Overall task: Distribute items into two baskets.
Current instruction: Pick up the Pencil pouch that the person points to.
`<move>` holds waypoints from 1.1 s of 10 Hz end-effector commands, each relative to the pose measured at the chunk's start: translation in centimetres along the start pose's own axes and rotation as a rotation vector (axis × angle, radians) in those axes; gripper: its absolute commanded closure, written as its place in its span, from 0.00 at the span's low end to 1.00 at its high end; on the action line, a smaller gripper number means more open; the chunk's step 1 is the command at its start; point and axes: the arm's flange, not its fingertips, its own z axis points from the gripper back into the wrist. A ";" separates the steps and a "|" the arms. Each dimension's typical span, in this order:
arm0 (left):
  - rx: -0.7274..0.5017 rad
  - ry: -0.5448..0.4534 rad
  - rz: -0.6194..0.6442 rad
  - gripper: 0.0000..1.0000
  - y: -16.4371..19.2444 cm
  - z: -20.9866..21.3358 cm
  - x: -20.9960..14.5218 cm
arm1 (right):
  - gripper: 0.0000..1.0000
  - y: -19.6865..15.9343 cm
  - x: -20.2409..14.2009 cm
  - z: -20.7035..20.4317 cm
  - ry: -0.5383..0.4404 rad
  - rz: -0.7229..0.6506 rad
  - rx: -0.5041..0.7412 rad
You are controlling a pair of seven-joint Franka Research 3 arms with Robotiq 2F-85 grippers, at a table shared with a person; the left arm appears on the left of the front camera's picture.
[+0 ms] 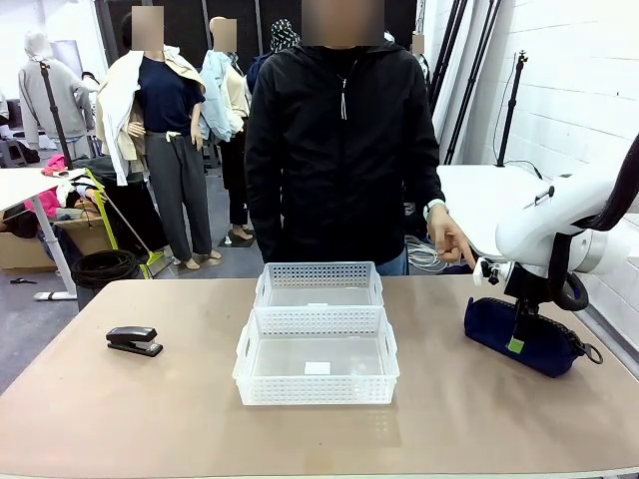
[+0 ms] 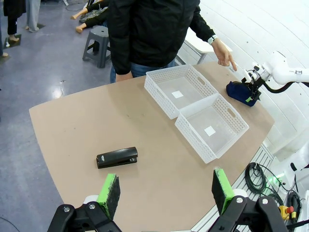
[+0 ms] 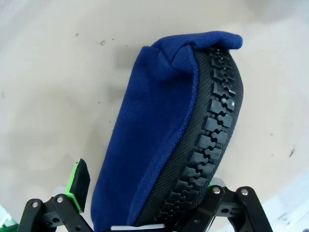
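Stapler [image 1: 134, 340] lies far L on counter [image 1: 100, 419], well apart from baskets. L end effector [image 2: 165, 187] spread wide, hovering high, stapler ahead of it. Mid-counter: near basket [image 1: 317, 321] touching far basket [image 1: 319, 273]. Pouch [image 1: 489, 324] on counter at R; R end effector [image 1: 517, 334] spread, fingers straddling pouch.

Left end effector [image 2: 165, 182], spread wide, hangs high, the black stapler [image 2: 117, 157] ahead of it.
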 end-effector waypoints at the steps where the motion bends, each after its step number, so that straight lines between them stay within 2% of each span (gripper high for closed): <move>1: -0.010 -0.022 -0.009 0.00 0.1 0.0 0.0 | 0.00 -0.1 0.1 -0.3 0.032 -0.005 -0.020; 2: -0.010 -0.022 -0.009 0.00 0.1 0.0 0.0 | 0.00 -0.2 0.0 -0.1 0.033 -0.001 -0.017; 7: -0.010 -0.022 -0.009 0.00 0.1 0.0 0.0 | 1.00 -0.5 -0.2 0.4 0.049 0.015 -0.018; 11: -0.010 -0.022 -0.009 0.00 0.1 0.0 0.0 | 1.00 -0.7 -0.3 0.8 0.071 0.020 0.008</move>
